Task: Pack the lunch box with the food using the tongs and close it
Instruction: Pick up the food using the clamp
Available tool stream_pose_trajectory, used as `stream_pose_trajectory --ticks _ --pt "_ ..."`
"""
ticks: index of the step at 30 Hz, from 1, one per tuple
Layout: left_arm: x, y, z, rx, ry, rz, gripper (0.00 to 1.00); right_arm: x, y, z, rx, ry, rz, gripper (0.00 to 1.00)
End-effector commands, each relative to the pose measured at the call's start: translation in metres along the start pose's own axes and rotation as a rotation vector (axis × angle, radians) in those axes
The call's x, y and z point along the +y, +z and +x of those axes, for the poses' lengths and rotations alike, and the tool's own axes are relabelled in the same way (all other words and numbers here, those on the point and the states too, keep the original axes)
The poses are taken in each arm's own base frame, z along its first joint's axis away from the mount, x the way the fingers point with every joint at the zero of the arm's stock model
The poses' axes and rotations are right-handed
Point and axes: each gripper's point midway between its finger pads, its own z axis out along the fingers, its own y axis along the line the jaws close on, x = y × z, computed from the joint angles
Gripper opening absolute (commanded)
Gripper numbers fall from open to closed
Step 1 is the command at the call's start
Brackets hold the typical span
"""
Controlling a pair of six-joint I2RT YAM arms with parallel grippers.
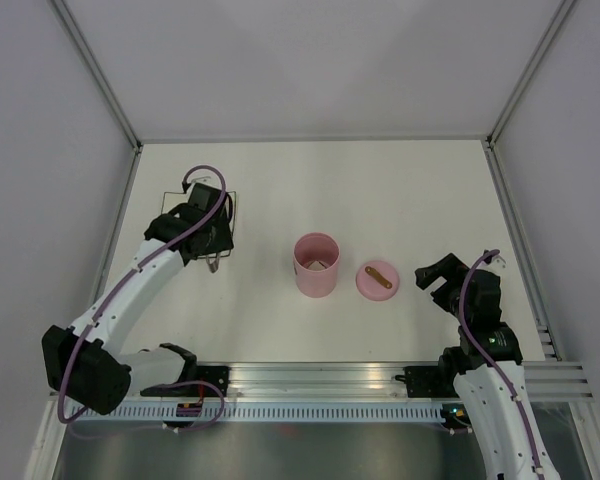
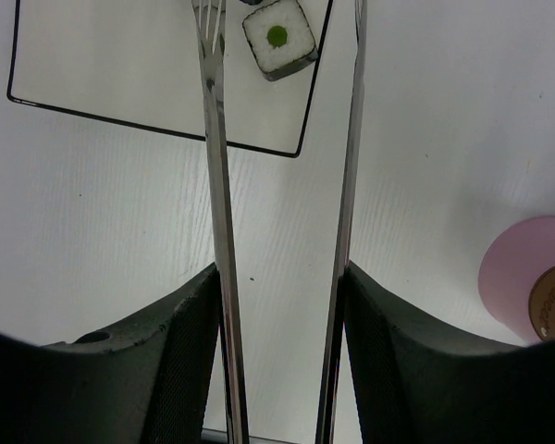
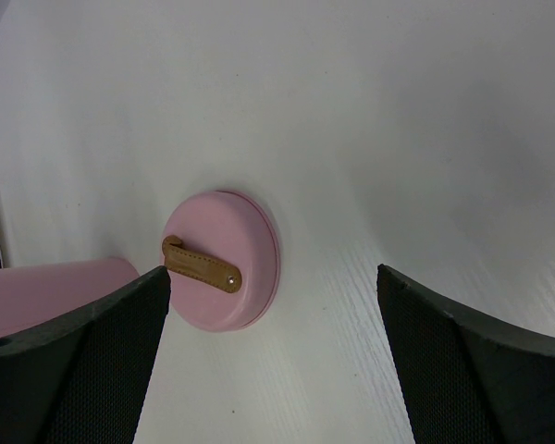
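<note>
My left gripper [image 1: 208,218] hangs over a black-rimmed white tray [image 2: 92,115] and is shut on the silver tongs [image 2: 215,185], one finger pressing the outside of each arm. The tongs' arms stand apart. A black-and-white sushi piece of food [image 2: 278,37] with a green dot lies on the tray between their tips, nearer the left arm. The pink lunch box [image 1: 316,264] stands uncovered mid-table. Its pink lid [image 3: 222,273] with a brown strap lies just right of it. My right gripper [image 3: 271,305] is open and empty, just short of the lid.
The tray's near right corner [image 2: 301,154] lies just ahead of my left fingers [image 2: 180,351]. The lunch box's pink wall [image 3: 46,296] shows left of the lid. White walls enclose the table on three sides, and an aluminium rail [image 1: 320,378] runs along the near edge.
</note>
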Motion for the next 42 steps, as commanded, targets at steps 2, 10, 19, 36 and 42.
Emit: stream_pose_trajectory --ticks 2,10,19,36,42 --pt "-0.010 0.009 -0.018 -0.057 -0.078 0.006 0.58 0.007 0.000 -0.005 -0.013 -0.012 -0.030 0.98" --pt "-0.007 0.022 -0.004 -0.014 -0.087 -0.031 0.60 0.002 0.008 0.001 0.006 -0.016 -0.013 0.98" --pt "-0.005 0.036 0.014 0.031 -0.098 -0.057 0.61 0.005 0.019 -0.002 0.008 -0.024 -0.011 0.98" --pt "-0.008 0.052 0.012 0.028 -0.086 -0.079 0.48 0.004 0.026 -0.005 0.009 -0.037 0.005 0.98" --pt "-0.009 0.046 0.007 0.015 -0.078 -0.052 0.38 0.004 0.028 -0.003 0.019 -0.034 0.010 0.98"
